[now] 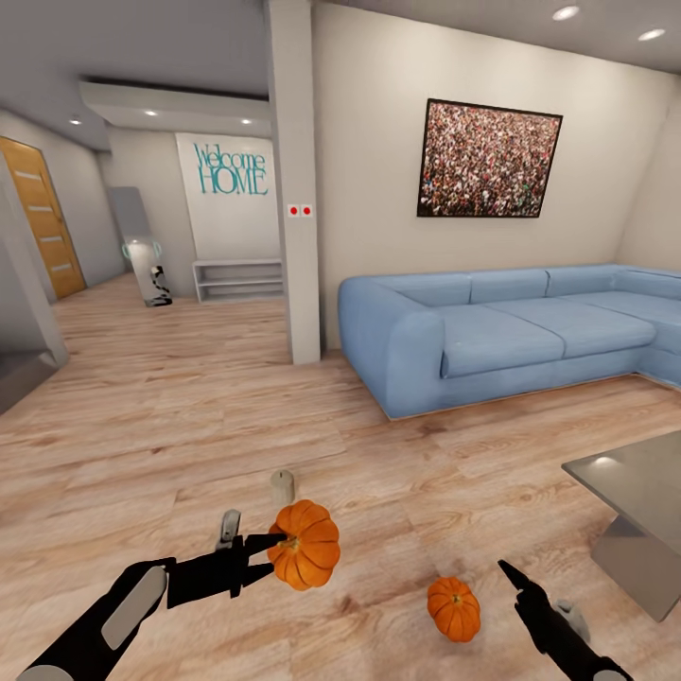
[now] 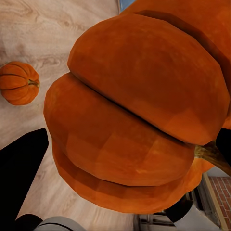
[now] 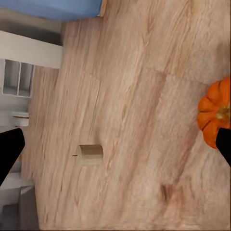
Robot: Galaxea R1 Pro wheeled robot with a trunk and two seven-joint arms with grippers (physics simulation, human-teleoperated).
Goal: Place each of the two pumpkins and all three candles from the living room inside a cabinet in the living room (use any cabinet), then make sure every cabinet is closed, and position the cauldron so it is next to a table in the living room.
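Pumpkins number two: one (image 1: 305, 546) sits clenched in my left pincer (image 1: 268, 552) above the wood floor (image 1: 189, 426), the second pumpkin (image 1: 453, 609) lies on the floor near my right pincer (image 1: 515, 579) (spread wide, grasping nothing). One candle (image 1: 282, 487) stands just beyond the held pumpkin, well short of the blue sofa (image 1: 511, 326).

held pumpkin (image 1: 305, 545), floor pumpkin (image 1: 453, 609), candle (image 1: 282, 487)

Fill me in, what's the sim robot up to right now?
The left gripper is shut on one pumpkin, holding it above the wood floor. The second pumpkin sits on the floor beside the open, empty right gripper. A candle stands just beyond the held pumpkin. A blue sofa lies ahead.
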